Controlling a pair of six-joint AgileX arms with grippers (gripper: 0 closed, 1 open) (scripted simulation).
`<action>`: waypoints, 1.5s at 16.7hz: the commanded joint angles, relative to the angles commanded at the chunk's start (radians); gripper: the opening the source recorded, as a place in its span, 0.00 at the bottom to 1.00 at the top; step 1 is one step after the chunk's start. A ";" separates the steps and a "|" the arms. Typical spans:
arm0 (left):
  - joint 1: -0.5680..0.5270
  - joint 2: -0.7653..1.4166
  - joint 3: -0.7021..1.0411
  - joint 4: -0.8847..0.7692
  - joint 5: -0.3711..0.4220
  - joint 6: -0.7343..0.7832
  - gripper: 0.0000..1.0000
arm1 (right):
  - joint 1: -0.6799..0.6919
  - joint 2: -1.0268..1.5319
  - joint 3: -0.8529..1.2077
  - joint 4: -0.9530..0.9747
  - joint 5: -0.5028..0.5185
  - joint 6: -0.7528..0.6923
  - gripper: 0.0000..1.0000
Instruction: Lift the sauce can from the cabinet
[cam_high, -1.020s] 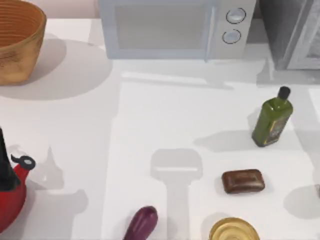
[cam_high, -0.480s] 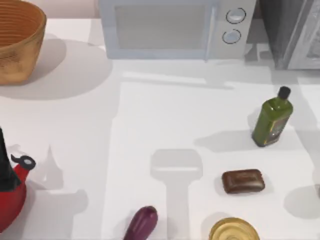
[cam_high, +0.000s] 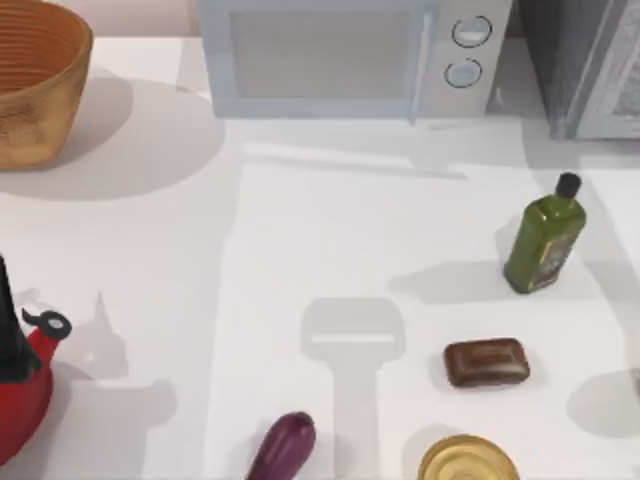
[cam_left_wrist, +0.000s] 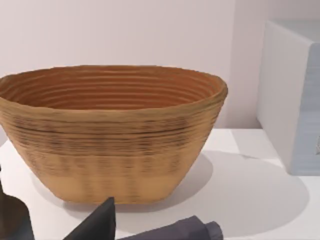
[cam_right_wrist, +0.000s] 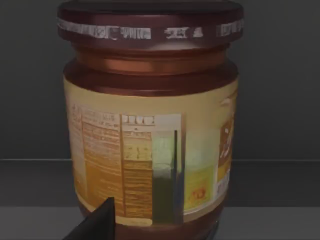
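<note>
The sauce can (cam_right_wrist: 150, 120) stands upright right in front of my right gripper, on a dark floor with dark walls behind it, which I judge to be the inside of the cabinet (cam_high: 590, 70). Of the gripper itself I see just one dark fingertip (cam_right_wrist: 97, 222) low against the can's label, so I cannot tell whether it is open or already closed on the can.

My left arm is parked well away from the cabinet, facing the woven basket (cam_left_wrist: 112, 132) beside the microwave (cam_high: 350, 55).

To do this step well, I would centre the can between my fingers, below the maroon lid band and on the straight label wall (the glossy lid looks slippery). Then I would close squarely and raise it straight up a little before drawing it out, so it clears the cabinet's floor and does not tip or knock the walls.
</note>
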 joint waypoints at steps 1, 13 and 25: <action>0.000 0.000 0.000 0.000 0.000 0.000 1.00 | 0.019 0.041 0.029 0.009 0.020 0.001 1.00; 0.000 0.000 0.000 0.000 0.000 0.000 1.00 | 0.064 0.195 0.169 0.030 0.066 0.004 1.00; 0.000 0.000 0.000 0.000 0.000 0.000 1.00 | 0.022 0.389 0.399 -0.004 0.027 0.004 1.00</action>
